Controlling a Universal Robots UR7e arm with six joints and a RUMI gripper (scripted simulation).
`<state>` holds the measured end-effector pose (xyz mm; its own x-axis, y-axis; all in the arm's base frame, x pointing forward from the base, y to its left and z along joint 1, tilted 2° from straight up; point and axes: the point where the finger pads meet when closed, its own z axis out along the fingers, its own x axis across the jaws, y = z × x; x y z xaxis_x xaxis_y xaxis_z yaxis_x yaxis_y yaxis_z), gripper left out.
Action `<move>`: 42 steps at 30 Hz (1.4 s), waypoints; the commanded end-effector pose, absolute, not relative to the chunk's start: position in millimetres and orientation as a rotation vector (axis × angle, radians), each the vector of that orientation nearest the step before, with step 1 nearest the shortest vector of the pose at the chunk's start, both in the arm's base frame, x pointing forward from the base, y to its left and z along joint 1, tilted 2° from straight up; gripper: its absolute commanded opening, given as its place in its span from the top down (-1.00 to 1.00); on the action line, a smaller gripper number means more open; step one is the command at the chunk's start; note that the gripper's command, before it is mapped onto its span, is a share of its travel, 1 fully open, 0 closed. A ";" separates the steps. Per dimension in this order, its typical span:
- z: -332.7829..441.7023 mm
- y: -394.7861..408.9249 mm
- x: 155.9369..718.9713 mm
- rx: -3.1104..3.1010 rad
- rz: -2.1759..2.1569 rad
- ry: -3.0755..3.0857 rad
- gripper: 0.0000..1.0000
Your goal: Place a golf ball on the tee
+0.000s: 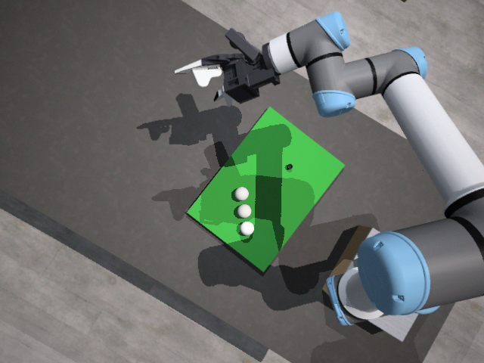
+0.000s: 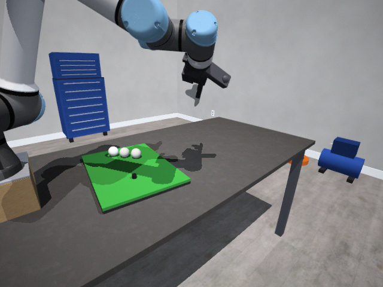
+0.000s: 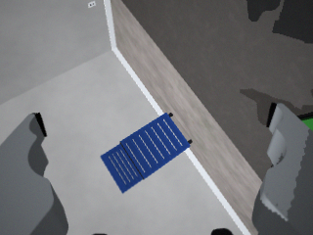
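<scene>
Closest to the exterior camera is the flat bright green rectangular mat [image 2: 117,197] lying on the dark grey table [image 2: 247,148]. The small black rubber tee [image 2: 134,176] stands on the mat toward its near half, nothing on it. Further back, along the mat's far edge, three white golf balls [image 2: 124,152] sit in a tight row, looks like they're touching or nearly so, hard to say at this size. So no ball has been picked yet.

High above the table and off past the mat's edge hangs the black two-jaw gripper [image 1: 203,78], jaws spread as wide as they go, nothing between them. The wrist view just shows a blue drawer cabinet [image 3: 147,154] against the far wall, no balls in sight.

What I'd worry about: the balls are packed so close that the wide fingers coming down on one could bump its neighbours and send them rolling. And the tee is tiny, so a slightly off-centre release probably means the ball drops off onto the mat
</scene>
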<state>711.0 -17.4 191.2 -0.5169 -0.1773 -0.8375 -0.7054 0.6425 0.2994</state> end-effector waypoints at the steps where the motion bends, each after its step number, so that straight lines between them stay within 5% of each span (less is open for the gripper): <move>1: 192.0 -17.5 711.2 -0.688 0.812 2.037 -1.00; 25: 180.8 0.4 701.1 -0.716 0.815 2.082 -1.00; 34: 138.8 60.6 654.7 -0.830 0.799 2.260 -1.00; 42: 75.5 127.7 554.8 -1.041 0.638 2.563 -1.00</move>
